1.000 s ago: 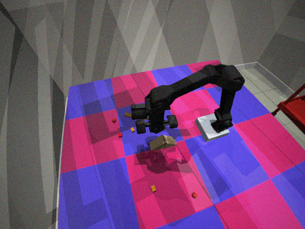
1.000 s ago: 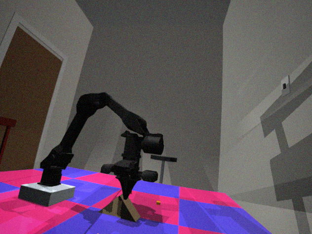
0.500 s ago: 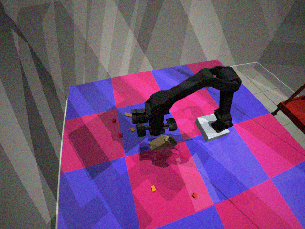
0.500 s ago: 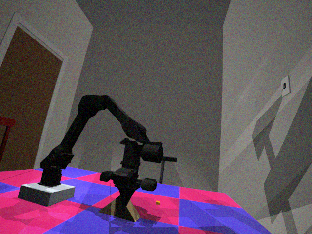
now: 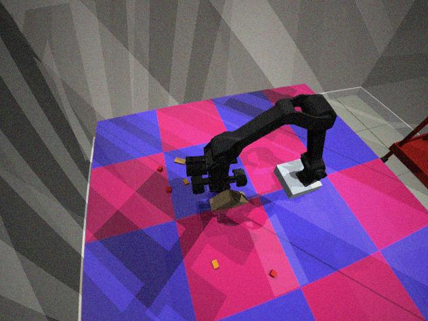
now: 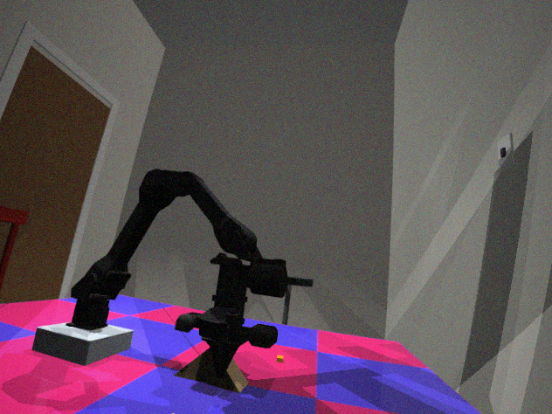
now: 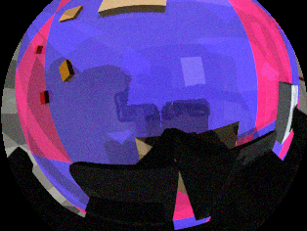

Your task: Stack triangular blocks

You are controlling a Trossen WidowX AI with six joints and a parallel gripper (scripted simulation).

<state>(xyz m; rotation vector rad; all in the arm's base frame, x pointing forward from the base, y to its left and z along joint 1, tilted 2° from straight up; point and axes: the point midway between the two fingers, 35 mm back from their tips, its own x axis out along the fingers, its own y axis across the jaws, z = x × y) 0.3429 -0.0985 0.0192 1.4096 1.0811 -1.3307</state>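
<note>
Tan triangular blocks make a ridged, tent-like shape on the table, with a left part and a right part; where one block ends and the other starts is unclear. The shape shows on both sides of the fingers in the exterior view and the wrist view. My gripper points down and is shut, with nothing seen between its fingers. The fingers are low and overlap the face toward the exterior camera; whether they touch it is unclear. In the top view the fingertips are hidden behind the blocks.
A flat tan bar and a smaller tan piece lie beyond the gripper. Small red cubes and orange pieces lie to the left. Another orange piece and red cube lie nearer the top camera.
</note>
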